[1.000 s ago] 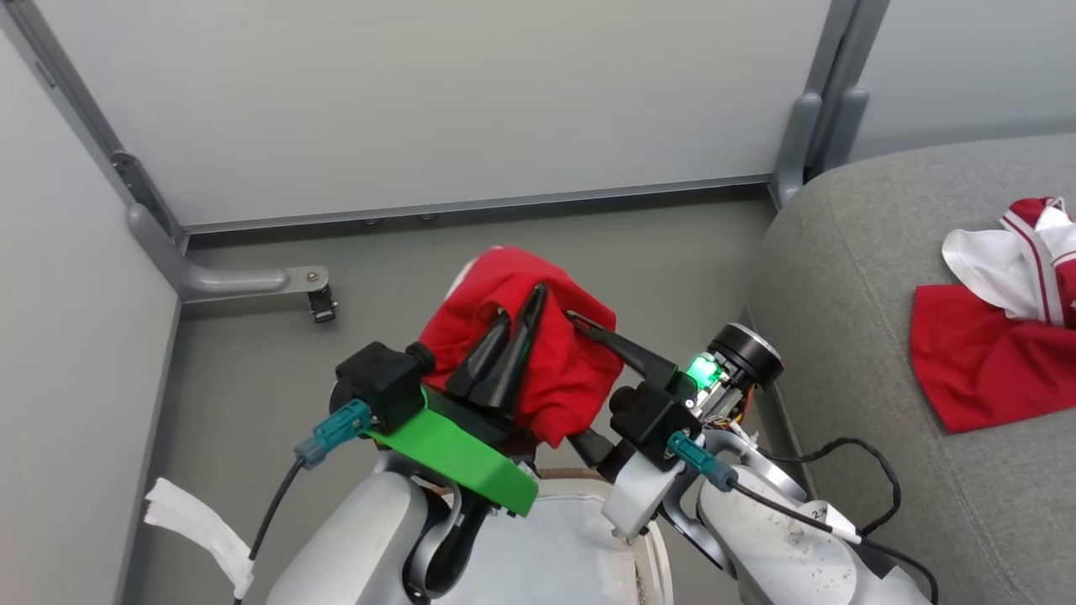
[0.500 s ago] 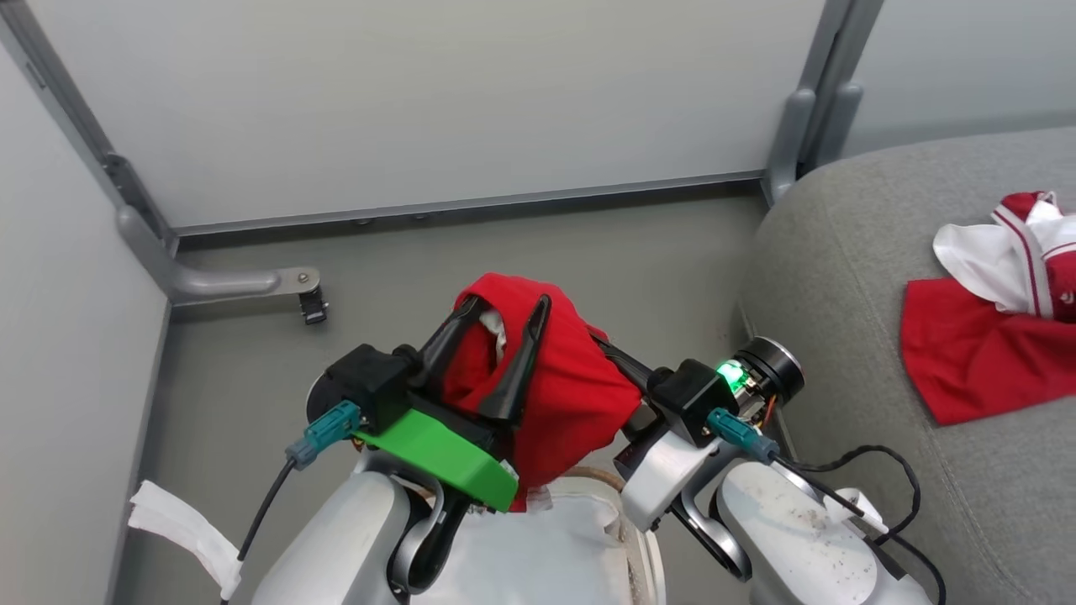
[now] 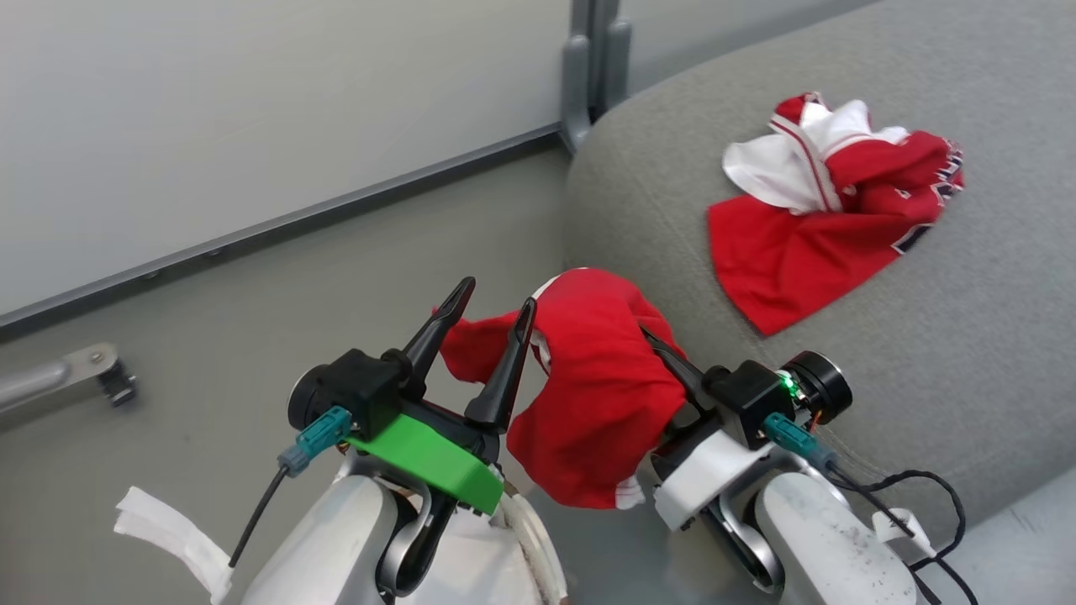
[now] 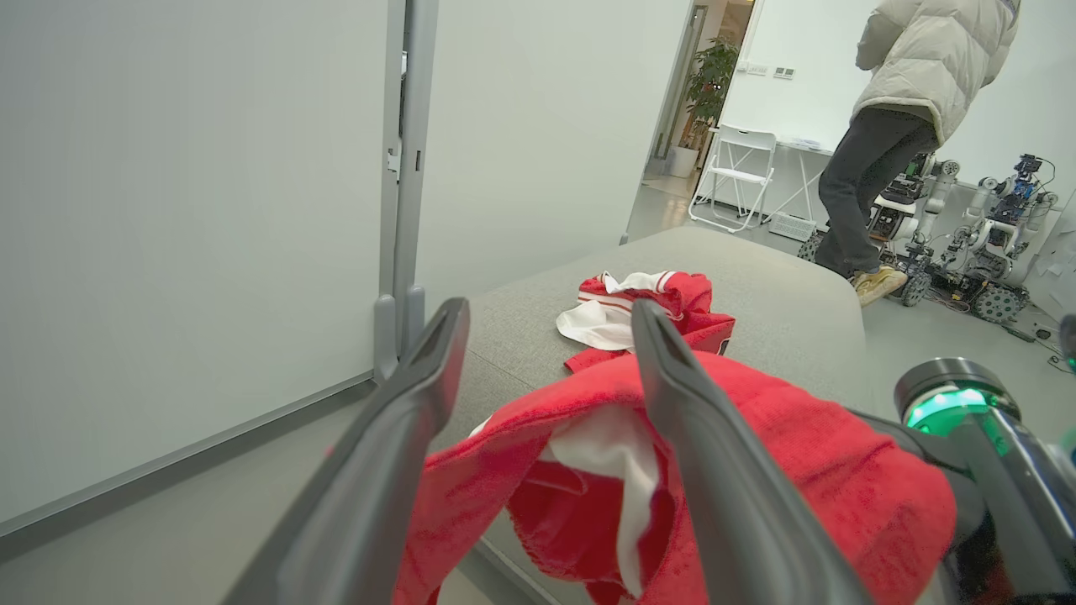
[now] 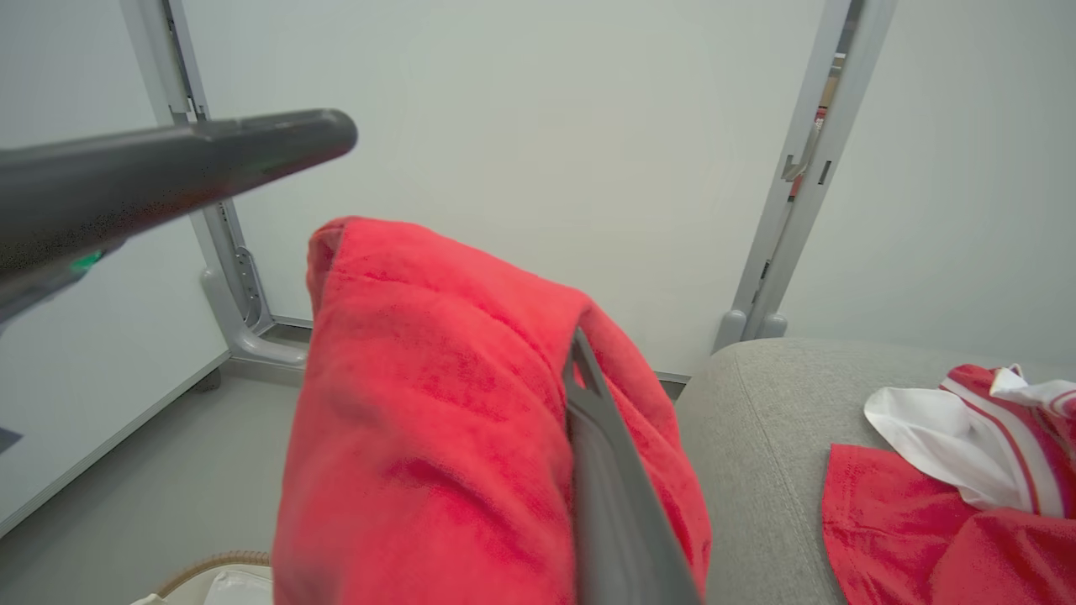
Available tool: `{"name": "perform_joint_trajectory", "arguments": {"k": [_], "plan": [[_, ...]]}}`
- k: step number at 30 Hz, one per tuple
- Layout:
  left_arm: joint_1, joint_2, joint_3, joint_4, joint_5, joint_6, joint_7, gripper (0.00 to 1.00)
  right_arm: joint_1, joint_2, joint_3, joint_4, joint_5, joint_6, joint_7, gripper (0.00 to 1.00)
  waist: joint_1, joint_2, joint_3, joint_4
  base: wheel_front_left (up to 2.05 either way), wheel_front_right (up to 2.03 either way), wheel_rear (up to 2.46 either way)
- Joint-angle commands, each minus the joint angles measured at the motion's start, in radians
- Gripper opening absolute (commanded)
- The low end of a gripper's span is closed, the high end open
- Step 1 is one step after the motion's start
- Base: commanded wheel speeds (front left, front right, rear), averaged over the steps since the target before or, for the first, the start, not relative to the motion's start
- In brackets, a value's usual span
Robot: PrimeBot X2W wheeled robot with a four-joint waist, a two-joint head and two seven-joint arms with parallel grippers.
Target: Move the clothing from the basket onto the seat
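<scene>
Seat takes up the right of the head view. It's a big grey cushion with a rounded near edge, and most of its surface is bare. The jersey is already on it, crumpled and well in from the edge.

Floor and wall panels lie to the left, with a partition post at the seat's far corner. In the left wrist view a person stands beyond the far end, well clear of the arms.

Plain red garment is in the air between the two arms, hanging just short of the seat's near edge and not touching it. Basket is below it, with just its rim showing between the forearms.

Left gripper: fingers apart. A fold of the cloth lies loose between them, unpinched.

Right gripper: one finger lies outside the cloth and the other is buried in it. I read it as clamped on the garment and taking its weight.

Step, as I judge it: carry phase, second item, lift done, drop not yet. The next move calls for swinging right past the rounded edge, getting the hanging tail over the cushion, then releasing. There's plenty of bare cushion beside the jersey.

Watch the loose fold snagging on the left fingers.
</scene>
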Motion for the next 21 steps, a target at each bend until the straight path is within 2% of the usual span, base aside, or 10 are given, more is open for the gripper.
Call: {"name": "perform_joint_trajectory", "arguments": {"k": [1,11,18,21], "plan": [[0.014,0.007,-0.004,-0.001,0.007,0.0,0.0,1.0,0.021,-0.001,-0.016,-0.016,0.002,-0.001,-0.005,0.0,0.0,0.0,0.075,-0.231,0.0,0.0,0.0],[-0.05,0.025,-0.106,0.028,-0.036,0.0,0.0,1.0,0.098,0.0,-0.163,-0.101,-0.038,-0.001,-0.005,0.0,0.0,0.0,0.142,-0.256,0.0,0.0,0.0],[-0.03,0.074,-0.084,0.028,-0.034,0.0,0.0,1.0,-0.098,-0.005,-0.244,-0.125,-0.152,-0.001,-0.005,0.0,0.0,0.0,0.21,-0.253,0.0,0.0,0.0],[-0.03,0.094,-0.087,0.02,-0.027,0.0,-0.001,1.0,-0.217,-0.06,-0.307,-0.132,-0.204,-0.002,-0.005,0.0,0.0,0.0,0.254,-0.227,0.0,0.0,0.0]]}}
